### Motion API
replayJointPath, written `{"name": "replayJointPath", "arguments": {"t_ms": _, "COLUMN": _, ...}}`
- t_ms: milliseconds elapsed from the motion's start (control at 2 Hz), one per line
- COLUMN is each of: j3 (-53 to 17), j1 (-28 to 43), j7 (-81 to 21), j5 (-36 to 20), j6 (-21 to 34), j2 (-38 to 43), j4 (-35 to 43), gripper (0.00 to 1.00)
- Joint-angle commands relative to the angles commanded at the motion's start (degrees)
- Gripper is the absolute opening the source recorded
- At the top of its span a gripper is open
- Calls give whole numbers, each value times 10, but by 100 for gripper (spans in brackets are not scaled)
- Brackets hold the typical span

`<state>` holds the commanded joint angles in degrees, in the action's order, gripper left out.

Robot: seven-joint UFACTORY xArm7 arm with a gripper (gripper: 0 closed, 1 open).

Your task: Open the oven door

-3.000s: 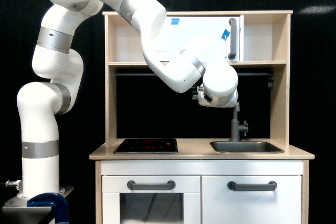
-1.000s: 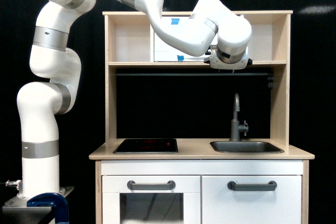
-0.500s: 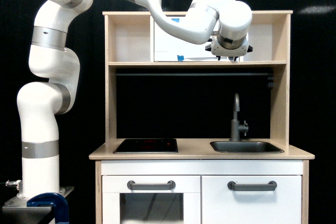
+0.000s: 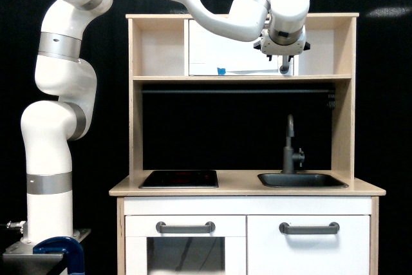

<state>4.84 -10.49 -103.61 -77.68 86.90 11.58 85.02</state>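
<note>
The oven door (image 4: pixel 225 53) is the wide white panel in the toy kitchen's upper shelf; it looks closed, with a bit of blue tape (image 4: pixel 221 71) at its bottom edge. Only the lower end of its vertical grey handle (image 4: pixel 284 66) shows at the door's right edge in the exterior view. My gripper (image 4: pixel 282 46) sits right in front of the handle's upper part, pointing into the shelf. Its fingers are spread wide open, so they are not closed around the bar.
The open shelf bay (image 4: pixel 318 53) lies right of the handle, bounded by the wooden side wall (image 4: pixel 353 49). Below stand the grey faucet (image 4: pixel 290 149), the sink (image 4: pixel 302 180), the hob (image 4: pixel 179 178) and two lower doors with horizontal handles (image 4: pixel 185 227).
The wrist has risen from above the faucet to the upper shelf. In the last second it climbed from the shelf board's edge up over the door handle.
</note>
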Motion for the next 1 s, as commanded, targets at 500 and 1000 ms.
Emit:
{"name": "replayJointPath", "arguments": {"t_ms": 500, "j3": 13, "j1": 7, "j7": 28, "j5": 3, "j6": -14, "j2": 32, "j4": 56, "gripper": 100}}
{"name": "replayJointPath", "arguments": {"t_ms": 1000, "j3": 34, "j1": 20, "j7": 62, "j5": 4, "j6": -42, "j2": 32, "j4": 84, "gripper": 100}}
